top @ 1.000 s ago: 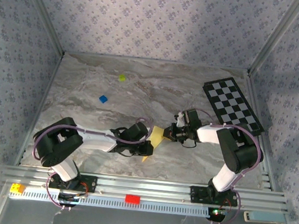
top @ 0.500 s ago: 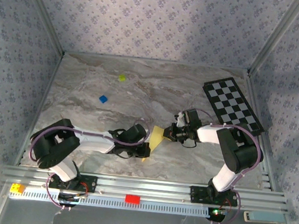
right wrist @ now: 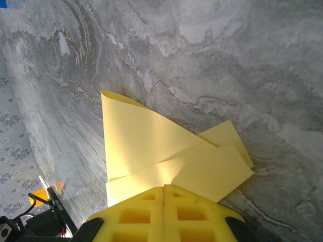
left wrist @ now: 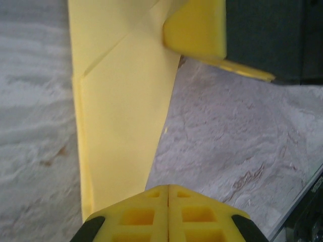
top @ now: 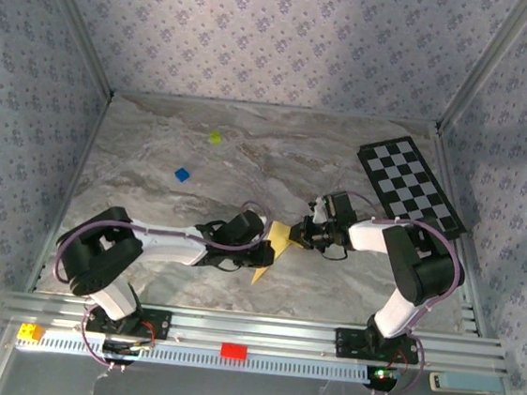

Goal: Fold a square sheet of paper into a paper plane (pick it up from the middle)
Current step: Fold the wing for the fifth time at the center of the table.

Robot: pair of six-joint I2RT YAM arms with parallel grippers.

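Grey marbled table [top: 151, 195] starts just past the aluminium rail [top: 305, 339] at my near edge, where a red block [top: 233, 350] sits between the two arm bases. A little beyond, at mid-table, I see the yellow paper [top: 273, 250] between both grippers. It is partly folded, with overlapping layers and diagonal creases, plain yellow on every face. My left gripper [left wrist: 168, 194] has its pads pressed together at the paper's narrow end, though I cannot tell whether the sheet is actually pinched there. My right gripper [right wrist: 164, 194] is clenched on the wider, layered end, with the flaps fanning out from its pads. Further out, a small blue block [top: 182, 175] and a yellow-green block [top: 215, 137] lie well apart from the paper on the left. A checkered board [top: 411, 185] lies at the far right, and floral-patterned walls [top: 280, 39] close in the cell. From above, the paper's long axis runs diagonally, and it tapers to a tip that points toward the near edge, slightly left.
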